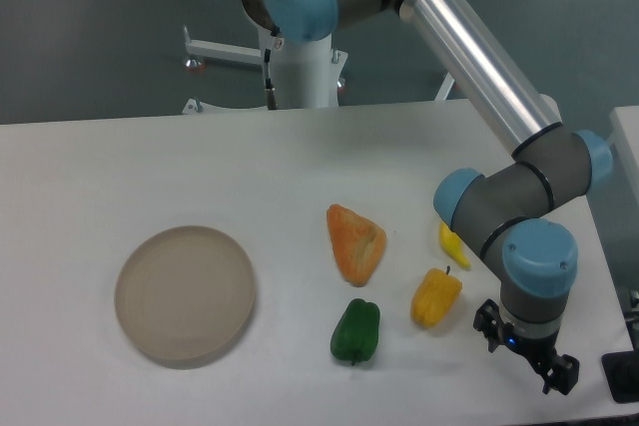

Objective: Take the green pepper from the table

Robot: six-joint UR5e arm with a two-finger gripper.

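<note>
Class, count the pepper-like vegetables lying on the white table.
3 clearly: glossy dark green bell pepper front-centre, yellow pepper to its right, orange wedge-shaped pepper behind. A small yellow piece, partly hidden by the arm, may be a fourth.

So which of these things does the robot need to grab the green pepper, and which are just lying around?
Needed for the job:
- green pepper
- table it sits on
- gripper, off to the pepper's right, not touching it

Just lying around:
- yellow pepper
- orange wedge-shaped pepper
- small yellow piece partly hidden behind the arm
- round beige plate
</note>
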